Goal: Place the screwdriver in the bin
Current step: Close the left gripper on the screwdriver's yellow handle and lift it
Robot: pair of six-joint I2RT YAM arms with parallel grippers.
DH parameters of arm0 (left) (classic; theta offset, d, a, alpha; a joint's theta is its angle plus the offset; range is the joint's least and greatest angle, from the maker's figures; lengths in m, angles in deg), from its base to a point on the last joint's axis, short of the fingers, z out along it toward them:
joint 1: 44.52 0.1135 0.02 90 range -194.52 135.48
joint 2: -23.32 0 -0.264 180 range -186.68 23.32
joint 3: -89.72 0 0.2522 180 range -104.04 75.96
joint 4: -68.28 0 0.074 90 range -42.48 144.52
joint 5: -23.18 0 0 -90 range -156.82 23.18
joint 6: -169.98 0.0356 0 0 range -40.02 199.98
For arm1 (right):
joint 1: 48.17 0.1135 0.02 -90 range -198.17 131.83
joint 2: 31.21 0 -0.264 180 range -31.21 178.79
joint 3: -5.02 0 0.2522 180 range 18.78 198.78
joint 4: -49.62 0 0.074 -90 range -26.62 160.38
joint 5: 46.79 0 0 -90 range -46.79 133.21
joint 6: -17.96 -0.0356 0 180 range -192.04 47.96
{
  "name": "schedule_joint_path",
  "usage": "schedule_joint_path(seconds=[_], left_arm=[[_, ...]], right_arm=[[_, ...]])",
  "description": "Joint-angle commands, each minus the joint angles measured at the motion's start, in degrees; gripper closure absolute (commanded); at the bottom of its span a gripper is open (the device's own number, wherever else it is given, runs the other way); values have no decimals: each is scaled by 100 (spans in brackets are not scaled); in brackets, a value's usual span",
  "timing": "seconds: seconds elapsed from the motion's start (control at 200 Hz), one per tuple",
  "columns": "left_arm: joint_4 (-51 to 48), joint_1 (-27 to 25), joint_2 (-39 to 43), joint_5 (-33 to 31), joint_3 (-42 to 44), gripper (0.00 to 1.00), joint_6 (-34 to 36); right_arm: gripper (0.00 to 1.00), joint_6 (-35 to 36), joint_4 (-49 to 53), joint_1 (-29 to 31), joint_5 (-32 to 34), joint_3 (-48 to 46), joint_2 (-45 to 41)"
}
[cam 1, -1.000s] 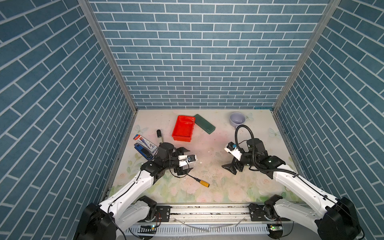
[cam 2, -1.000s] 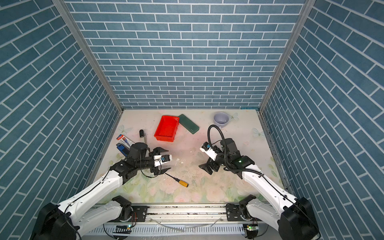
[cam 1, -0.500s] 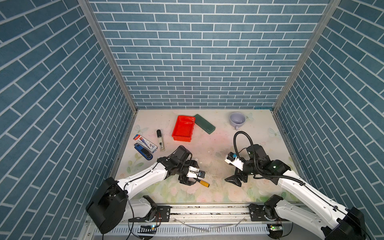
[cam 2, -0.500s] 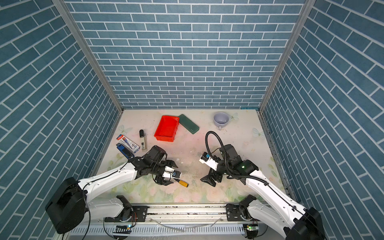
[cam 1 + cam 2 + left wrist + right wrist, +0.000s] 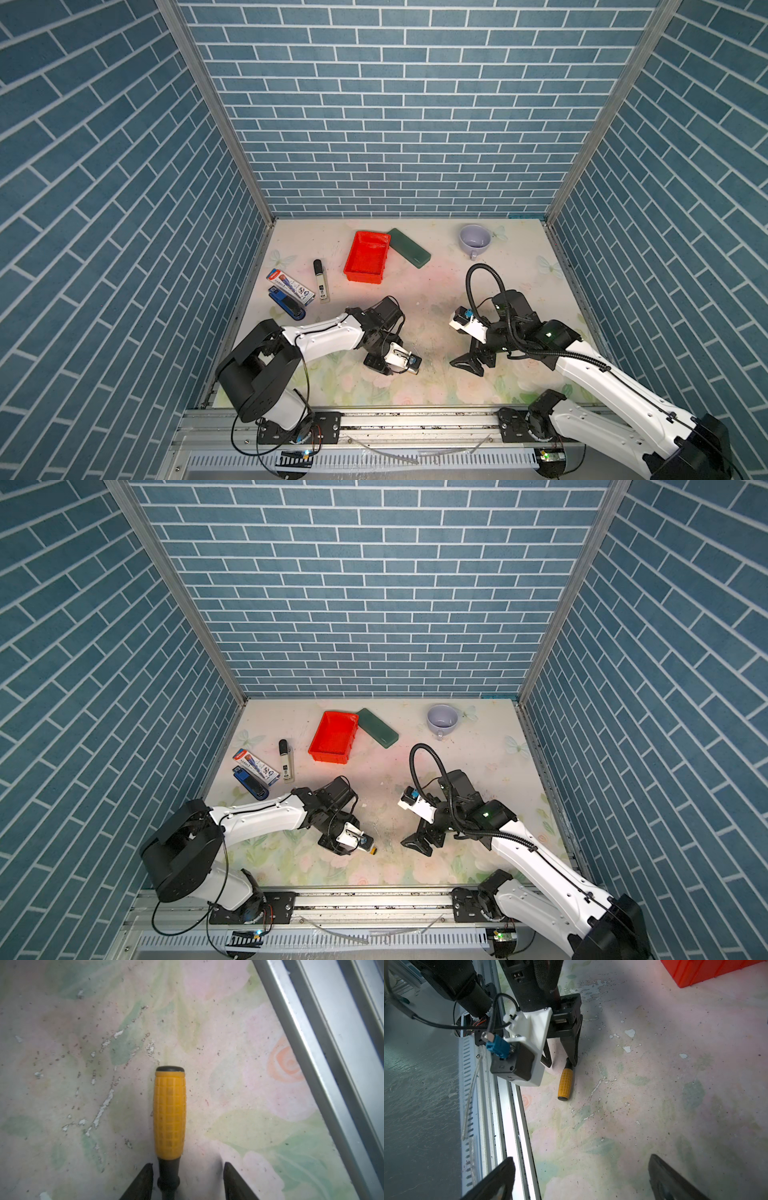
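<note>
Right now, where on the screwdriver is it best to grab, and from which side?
Probably at the black collar of the screwdriver, coming straight down from above. It lies flat on the table, so only its two sides are free to pinch, and the collar is narrower than the ribbed yellow handle. The left gripper straddles that spot, jaws open, one either side.

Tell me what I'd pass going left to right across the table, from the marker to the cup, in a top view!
marker → bin → green case → cup
</note>
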Motion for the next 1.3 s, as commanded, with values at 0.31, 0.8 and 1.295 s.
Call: schedule_joint_path(seconds=[0.31, 0.8, 1.295], left_arm=[[188, -161, -404, -657, -186, 63, -156], [97, -180, -269, -833, -169, 88, -404], [595, -25, 858, -1500, -152, 88, -1860]], right_arm=[[1, 168, -5, 50, 1, 210, 49], [1, 244, -75, 54, 140, 262, 203], [1, 104, -715, 46, 328, 312, 197]])
